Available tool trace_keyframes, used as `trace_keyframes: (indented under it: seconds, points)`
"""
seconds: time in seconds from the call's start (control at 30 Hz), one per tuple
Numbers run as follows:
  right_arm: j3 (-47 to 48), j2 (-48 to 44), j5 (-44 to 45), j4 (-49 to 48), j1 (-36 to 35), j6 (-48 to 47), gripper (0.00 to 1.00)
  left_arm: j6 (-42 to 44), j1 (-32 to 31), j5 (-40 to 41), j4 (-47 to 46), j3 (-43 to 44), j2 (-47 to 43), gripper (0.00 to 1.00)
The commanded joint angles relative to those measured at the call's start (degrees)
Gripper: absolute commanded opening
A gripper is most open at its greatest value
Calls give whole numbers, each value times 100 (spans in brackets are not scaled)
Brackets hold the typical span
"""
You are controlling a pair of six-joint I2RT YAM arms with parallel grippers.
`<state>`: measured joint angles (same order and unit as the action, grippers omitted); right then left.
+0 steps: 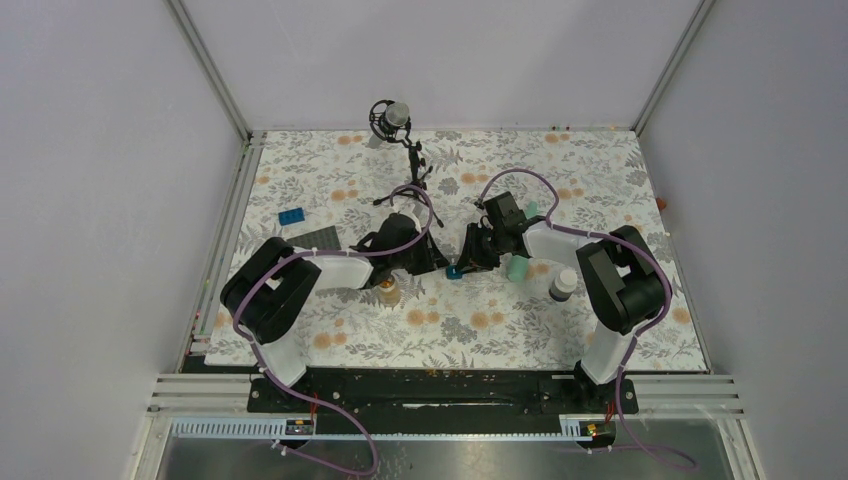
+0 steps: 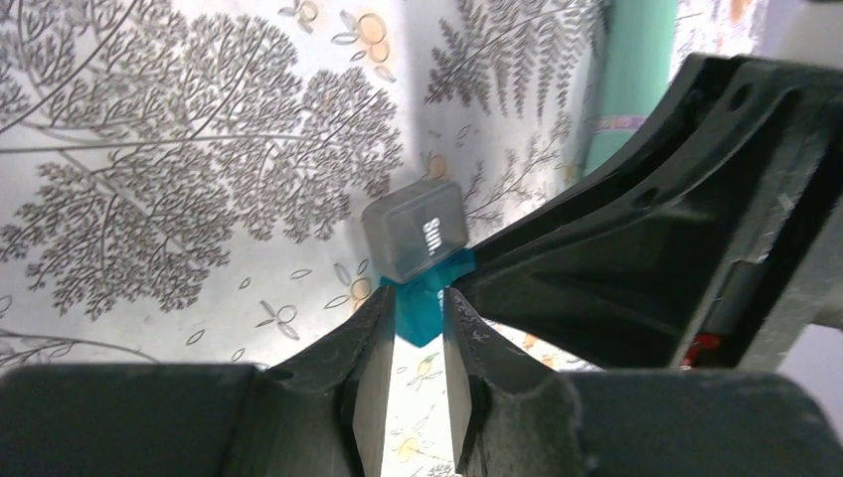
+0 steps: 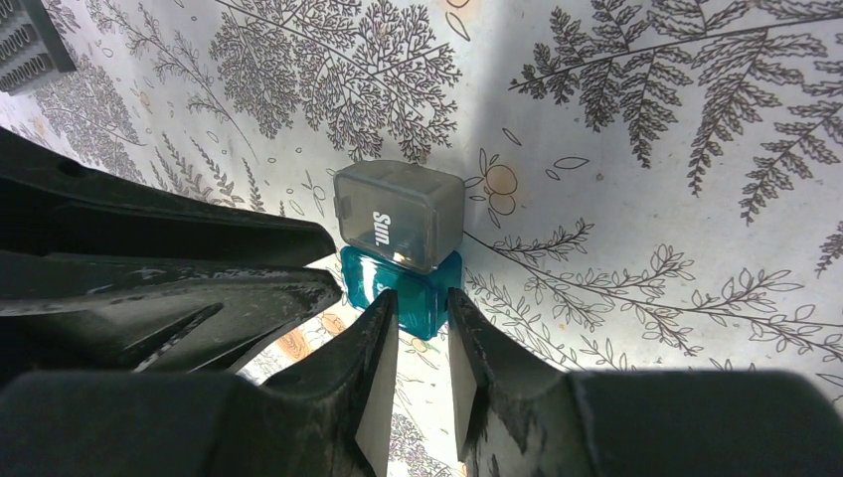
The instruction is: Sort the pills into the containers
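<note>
The teal box [image 3: 408, 293] is glossy translucent plastic, the grey box [image 3: 398, 214] frosted plastic, the tablecloth [image 3: 646, 149] matt.

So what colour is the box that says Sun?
The box is smoky grey; right wrist view shows it best.

left arm [image 1: 300, 275] and right arm [image 1: 600, 262] bent inward, left pincer [image 2: 418, 298] fingers narrowly apart, right pincer [image 3: 422, 296] fingers narrowly apart, tips nearly meeting

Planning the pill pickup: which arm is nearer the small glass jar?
Left. The glass jar sits beside the left arm, in front of the left gripper at the teal box. The right gripper meets that box from the far side.
</note>
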<state>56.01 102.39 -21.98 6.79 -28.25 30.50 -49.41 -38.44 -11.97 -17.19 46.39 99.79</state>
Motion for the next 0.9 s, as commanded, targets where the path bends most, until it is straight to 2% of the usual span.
trace_keyframes:
  seconds: [0.0,0.1,0.43,0.63,0.8,0.87]
  points:
    - [-75,255,300,155,-75,-15,29,264,23,-200,-66,-165,-184,23]
    - [-95,248,322,147,-75,-2,29,233,21,-287,-152,-223,-133,18]
    - [-99,261,322,145,-77,-11,26,91,12,-272,-275,-225,140,16]
    - [-135,261,356,95,-80,104,24,415,-149,-44,280,-127,322,8]
    - [-340,136,562,-59,-75,331,21,293,-202,63,152,-412,412,0]
    - [-349,101,586,-65,-83,337,21,210,-204,53,28,-489,406,0]
